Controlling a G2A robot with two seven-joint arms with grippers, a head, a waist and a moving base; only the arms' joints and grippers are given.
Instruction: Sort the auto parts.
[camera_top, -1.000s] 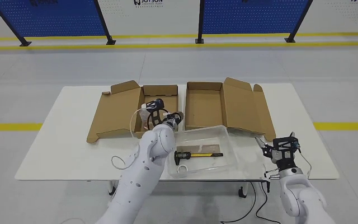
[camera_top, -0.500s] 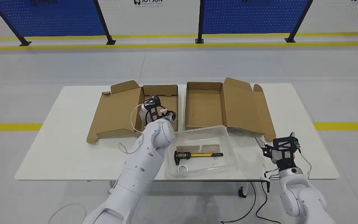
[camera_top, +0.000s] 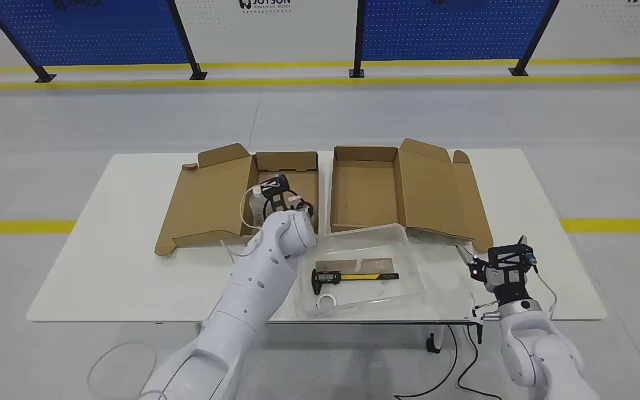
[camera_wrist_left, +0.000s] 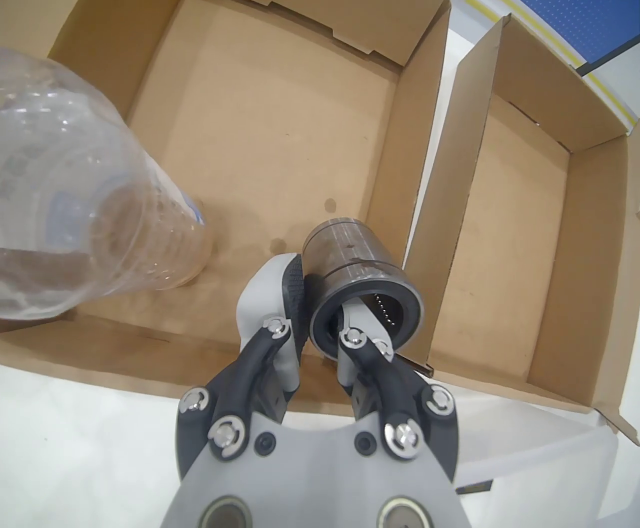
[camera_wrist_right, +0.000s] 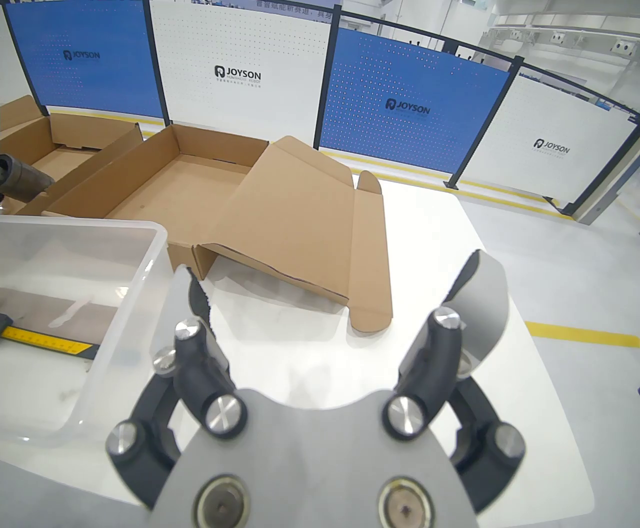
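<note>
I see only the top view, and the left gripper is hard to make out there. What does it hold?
Observer: The left gripper is shut on a metal bearing, one finger inside its bore.
Operator: Is anything else near it?
Observer: A clear bottle is beside the bearing, over the left box.
Operator: And the right gripper?
Observer: The right gripper is open and holds nothing.

The round part (camera_wrist_left: 356, 270) is dark, shiny metal. The open box (camera_wrist_left: 250, 125) is dull brown cardboard. The bottle (camera_wrist_left: 75, 200) and tub (camera_wrist_right: 125, 300) are clear plastic.
</note>
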